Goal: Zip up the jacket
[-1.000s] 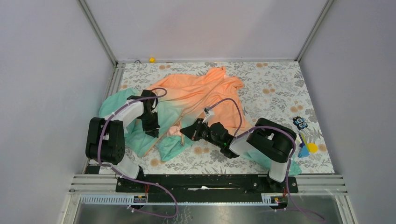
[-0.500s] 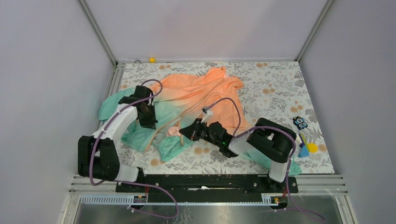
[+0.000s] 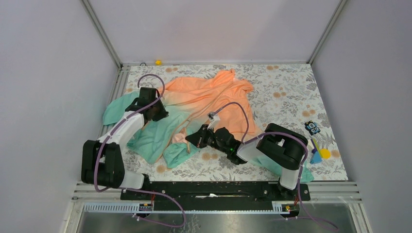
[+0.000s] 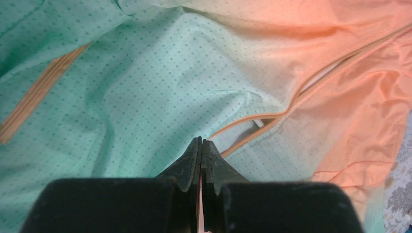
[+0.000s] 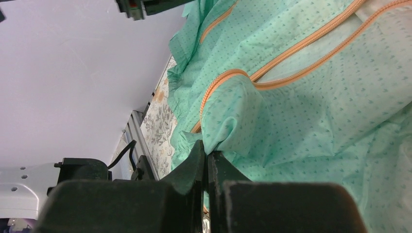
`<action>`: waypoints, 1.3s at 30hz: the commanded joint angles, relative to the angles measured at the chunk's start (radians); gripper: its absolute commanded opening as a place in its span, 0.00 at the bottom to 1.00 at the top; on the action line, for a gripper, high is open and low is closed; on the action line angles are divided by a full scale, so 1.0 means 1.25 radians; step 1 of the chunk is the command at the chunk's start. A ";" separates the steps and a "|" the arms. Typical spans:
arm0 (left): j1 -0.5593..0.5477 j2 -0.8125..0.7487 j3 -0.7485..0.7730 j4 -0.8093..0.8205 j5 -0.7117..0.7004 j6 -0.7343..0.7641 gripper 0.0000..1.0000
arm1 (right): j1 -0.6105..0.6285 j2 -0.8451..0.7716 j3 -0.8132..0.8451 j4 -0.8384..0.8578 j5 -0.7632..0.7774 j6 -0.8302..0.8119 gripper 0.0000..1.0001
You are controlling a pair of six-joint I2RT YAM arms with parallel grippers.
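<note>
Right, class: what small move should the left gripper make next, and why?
Probably open and move back down toward the right gripper, to grasp the zipper. Both grippers are shut; the right pinches a teal fold of the jacket, and the zipper's orange edges lie parted and kinked just ahead of the left gripper. Whether the left holds fabric is unclear.

Bright, even, diffuse light; no glare. Soft shadows lie in the jacket [image 3: 209, 94] folds. Wrist views blur slightly near the bottom edge.
</note>
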 commanded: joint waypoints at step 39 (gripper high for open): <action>-0.092 0.104 0.127 -0.148 -0.071 -0.005 0.00 | 0.005 -0.025 0.017 0.007 0.023 -0.040 0.00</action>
